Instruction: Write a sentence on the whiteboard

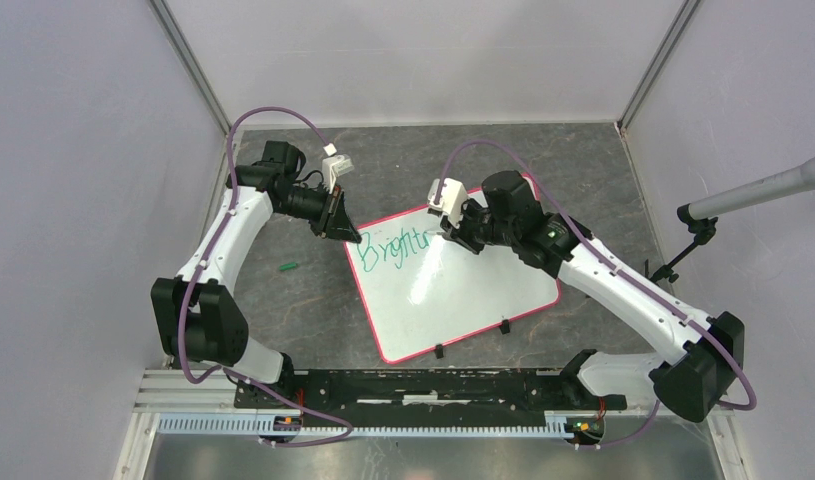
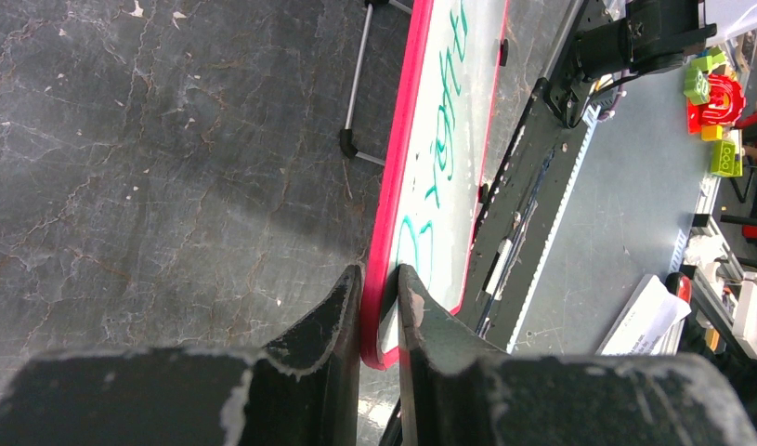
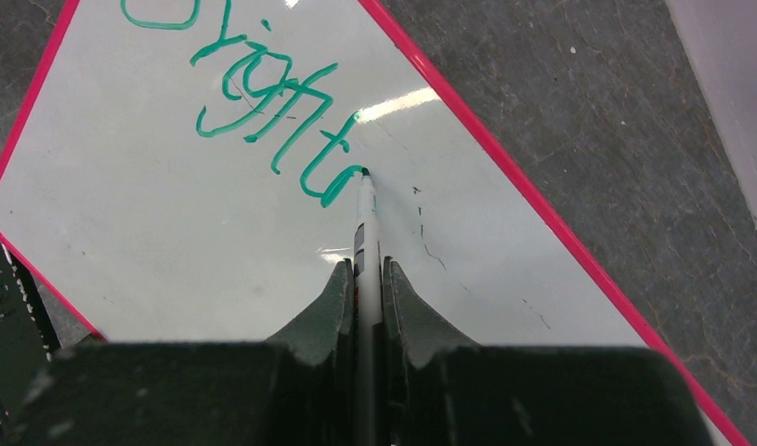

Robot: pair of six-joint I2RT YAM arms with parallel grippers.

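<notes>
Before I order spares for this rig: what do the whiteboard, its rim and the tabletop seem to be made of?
Whiteboard: smooth glossy white sheet, probably coated or plastic; a glare streak mirrors off it. Rim: red-pink, smooth, looks like moulded plastic. Tabletop: dark grey, matte, pale veins like stone; real stone or a printed sheet, I cannot tell.

Surface finishes: whiteboard (image 1: 463, 290) smooth glossy white, catching glare, with a thin shiny red-pink rim; table (image 1: 283, 320), at the board's 9 o'clock, matt dark grey with stone-like veining; marker (image 3: 364, 232) smooth white plastic barrel; left gripper (image 2: 379, 274) fingers (image 2: 332, 321) dark matt, edges chipped pale
</notes>
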